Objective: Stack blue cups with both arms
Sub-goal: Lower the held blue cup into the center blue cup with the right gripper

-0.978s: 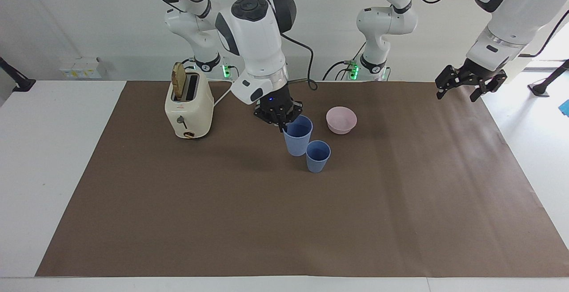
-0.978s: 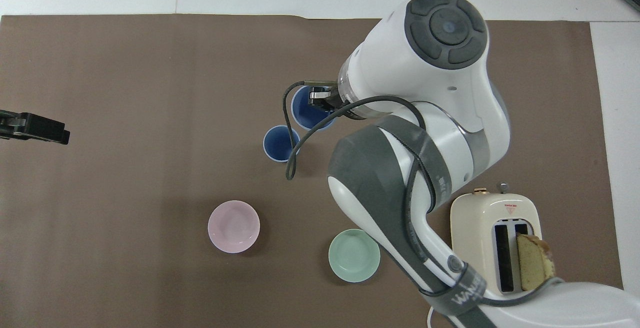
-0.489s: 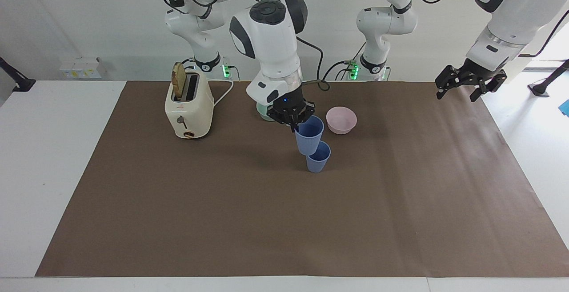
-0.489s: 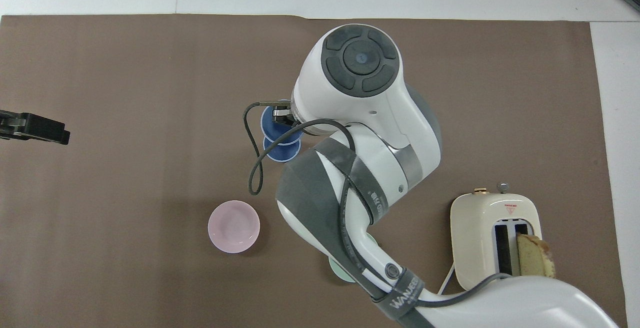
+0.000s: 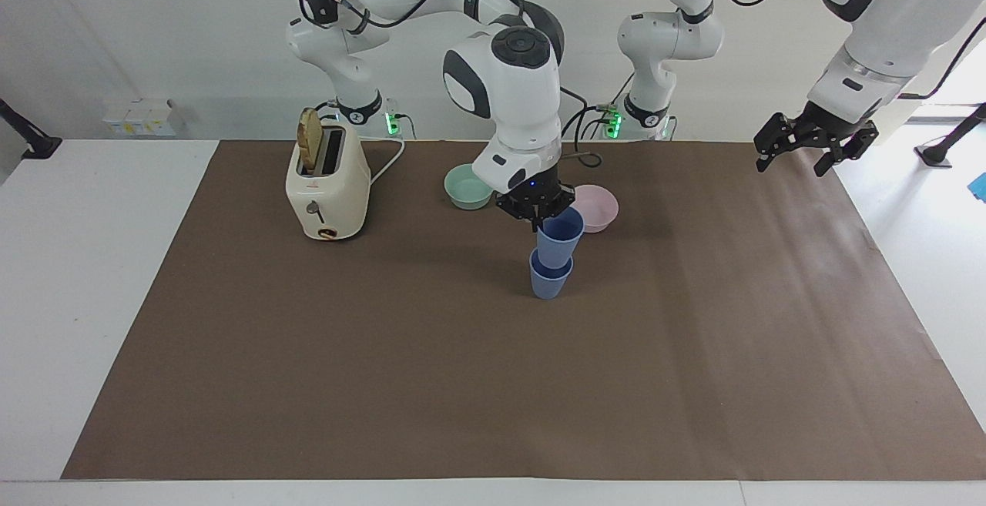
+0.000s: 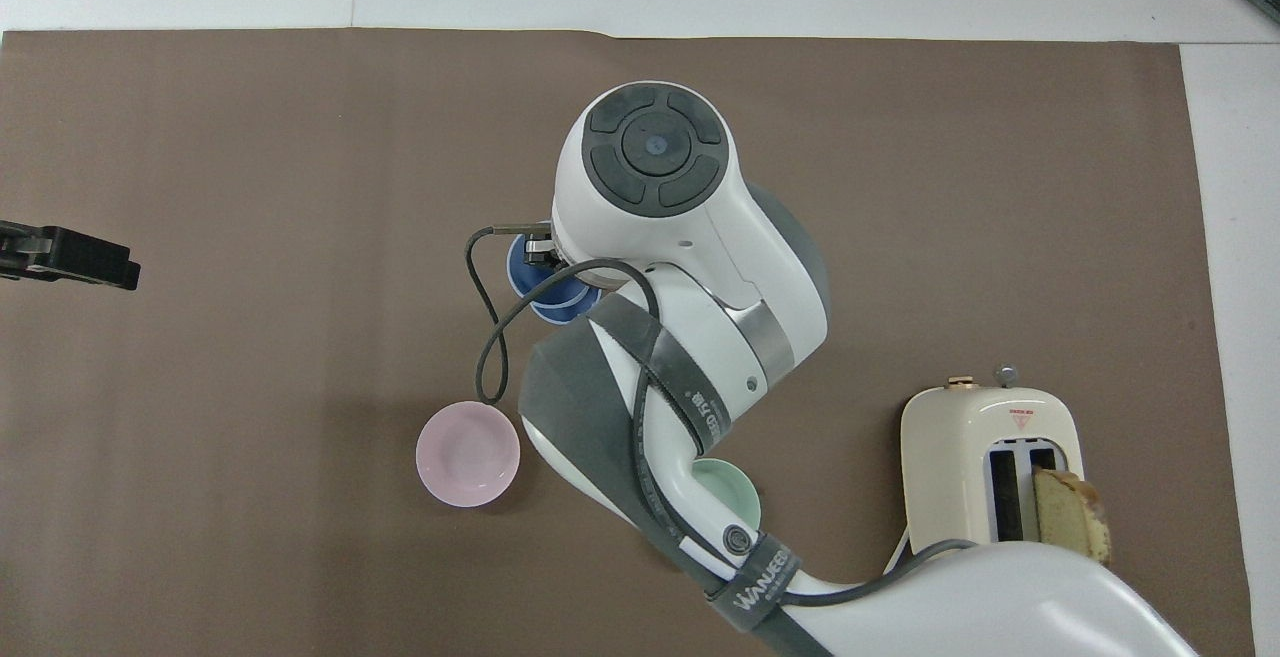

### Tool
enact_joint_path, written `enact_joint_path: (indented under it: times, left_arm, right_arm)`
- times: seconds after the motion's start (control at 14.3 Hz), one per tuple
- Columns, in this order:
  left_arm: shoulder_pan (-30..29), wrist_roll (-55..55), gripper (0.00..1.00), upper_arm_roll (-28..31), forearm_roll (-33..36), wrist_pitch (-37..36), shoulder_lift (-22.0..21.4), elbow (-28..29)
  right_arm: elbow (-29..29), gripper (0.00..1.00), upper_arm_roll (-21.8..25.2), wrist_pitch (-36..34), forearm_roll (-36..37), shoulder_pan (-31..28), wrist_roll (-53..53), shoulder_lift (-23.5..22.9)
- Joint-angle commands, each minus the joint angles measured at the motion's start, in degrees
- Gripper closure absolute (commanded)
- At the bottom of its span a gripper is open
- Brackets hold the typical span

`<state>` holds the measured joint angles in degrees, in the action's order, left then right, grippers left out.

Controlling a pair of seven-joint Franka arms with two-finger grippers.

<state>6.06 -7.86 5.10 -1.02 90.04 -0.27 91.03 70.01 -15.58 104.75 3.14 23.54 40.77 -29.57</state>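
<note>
My right gripper (image 5: 539, 219) is shut on the rim of one blue cup (image 5: 560, 238) and holds it upright. The cup's bottom sits in the mouth of the second blue cup (image 5: 550, 279), which stands on the brown mat. In the overhead view the right arm's wrist covers most of both: only an edge of the held cup (image 6: 522, 269) and of the lower cup (image 6: 560, 310) shows. My left gripper (image 5: 801, 155) waits open and empty in the air over the mat's edge at the left arm's end; it also shows in the overhead view (image 6: 70, 257).
A cream toaster (image 5: 327, 186) with a bread slice stands toward the right arm's end. A green bowl (image 5: 467, 186) and a pink bowl (image 5: 602, 207) sit nearer to the robots than the cups. The brown mat (image 5: 493, 383) covers the table.
My right gripper has carried its blue cup sideways toward the left arm's end, from beside the standing cup to over it, and its bottom now sits in that cup's mouth. The left arm has not moved.
</note>
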Motion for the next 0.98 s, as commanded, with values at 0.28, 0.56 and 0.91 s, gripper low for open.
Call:
enact_joint_path:
  times: [0.28, 0.56, 0.91]
  left_arm:
    - [-0.87, -0.75, 0.00, -0.71, 0.93, -1.01, -0.61, -0.06]
    - [-0.87, -0.75, 0.00, -0.71, 0.93, -1.01, -0.70, 0.03]
    - [-0.87, -0.75, 0.00, -0.71, 0.93, -1.01, -0.87, 0.11]
  right_arm:
    - [2.94, 1.00, -0.33, 5.29, 0.99, 0.19, 2.03, -0.93]
    - [4.17, 1.00, -0.24, 5.38, 1.07, -0.25, 2.03, -1.19]
    - [7.77, 1.00, -0.24, 8.18, 1.16, -0.60, 2.03, -1.19]
